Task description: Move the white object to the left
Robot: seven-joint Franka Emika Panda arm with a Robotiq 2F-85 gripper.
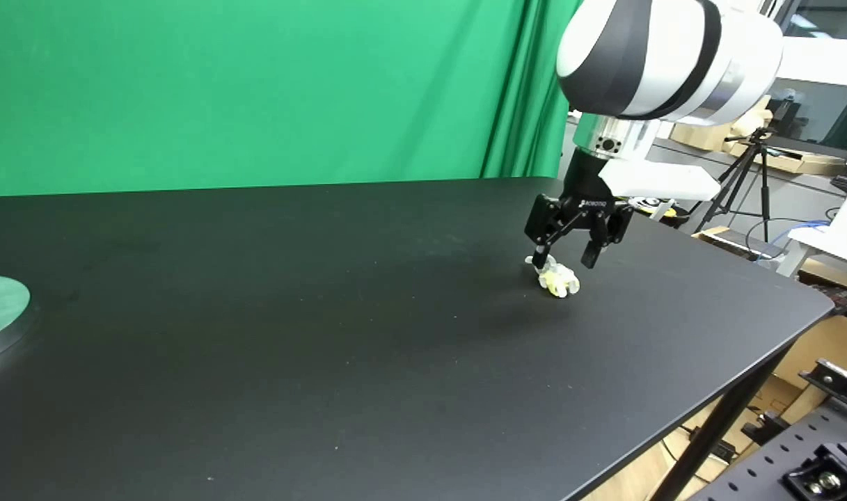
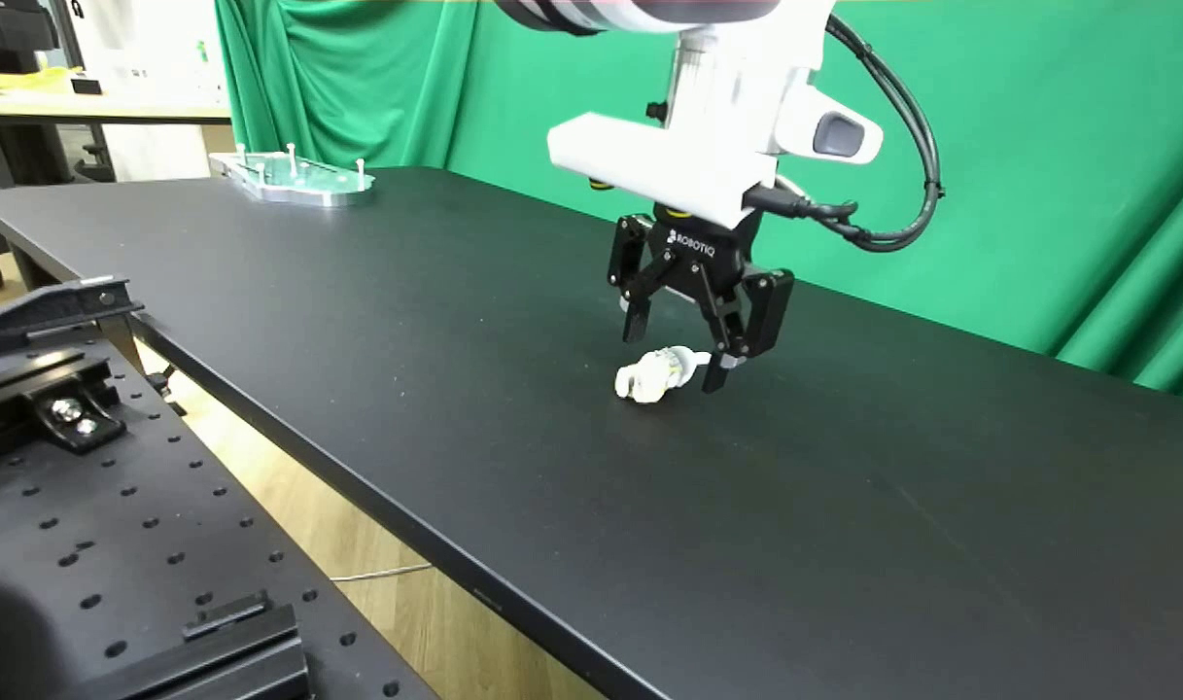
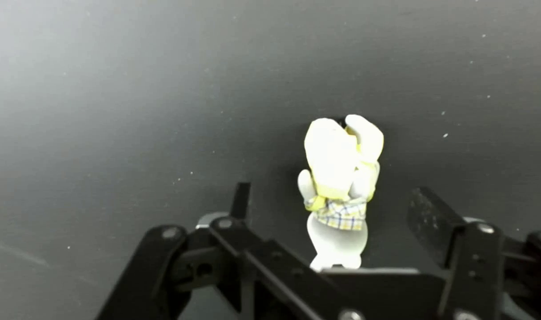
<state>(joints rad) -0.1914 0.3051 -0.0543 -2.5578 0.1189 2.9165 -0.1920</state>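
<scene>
Wrist view: looking down on a small, lumpy white object with yellow trim and a checked band (image 3: 339, 195), lying on a matte black tabletop (image 3: 119, 133) between the fingers (image 3: 240, 202) of a black, jointed Robotiq gripper (image 3: 332, 204). Spread well apart at the fingertips, leaving tabletop visible at nine o'clock and three o'clock of the object. Reaching past the fingertips toward twelve o'clock, and back to the gripper's body at six o'clock; impossible to tell if partly hidden there.

In an exterior view, seen with the white object (image 1: 557, 280) at about seven o'clock from the midpoint of the fingertips, and with one fingertip (image 1: 539, 257) crossing its ten o'clock end. In an exterior view, seen with the object (image 2: 657, 374) at about eight o'clock, its thin end just beside a fingertip (image 2: 714, 374); hard to tell whether touching.

Washed out over the largest lump in the wrist view. Showing only part of a white-and-grey robot arm (image 1: 667, 66), cropped between twelve and two o'clock in both exterior views, and of a pale green, round-edged disc (image 1: 2, 306), cropped at nine o'clock in an exterior view
</scene>
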